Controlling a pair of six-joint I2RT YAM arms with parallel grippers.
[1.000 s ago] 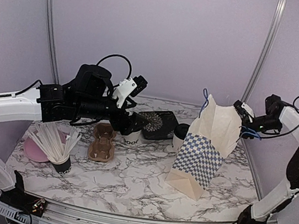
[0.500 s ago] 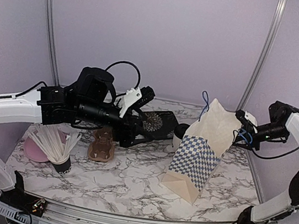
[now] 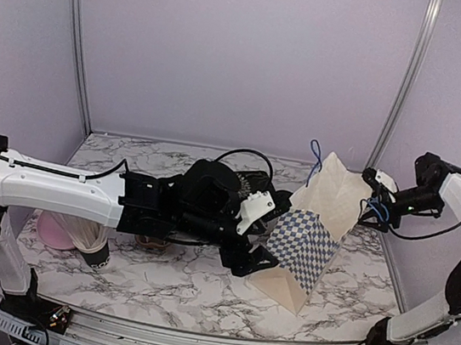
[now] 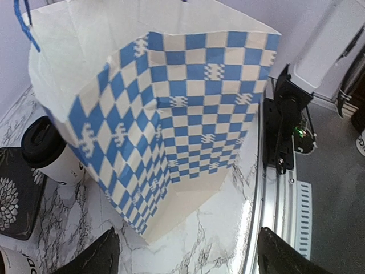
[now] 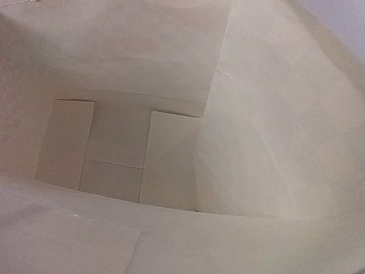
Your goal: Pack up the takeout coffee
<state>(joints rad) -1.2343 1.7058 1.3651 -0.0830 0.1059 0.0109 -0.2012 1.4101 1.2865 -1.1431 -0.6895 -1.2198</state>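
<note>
Paper bag (image 3: 312, 235) with the blue checked side stands on the right half of the bench (image 3: 196, 292), leaning back a bit with its mouth open up top. The right wrist view looks straight down inside: bare white paper and the folded bottom. Its near bottom corner sits close to the metal rail (image 4: 265, 171) along the bench's front edge, so that side is tight. There's more open marble to the bag's left front.

One lidded cup (image 4: 54, 154) stands upright just beside the bag's far side, though I can't tell if they touch. It's next to a black patterned box (image 4: 11, 194). A second cup (image 4: 10, 264) shows only as a sliver with dark lettering.

Left arm (image 3: 64, 192) is stretched low across the bench, left jaws facing the checked side — spread wide, nothing between them. Right arm (image 3: 459, 196) reaches in high, with the right jaws up by the bag's rim at the blue handle (image 3: 375, 214). Can't tell if they're clenched or released.
</note>
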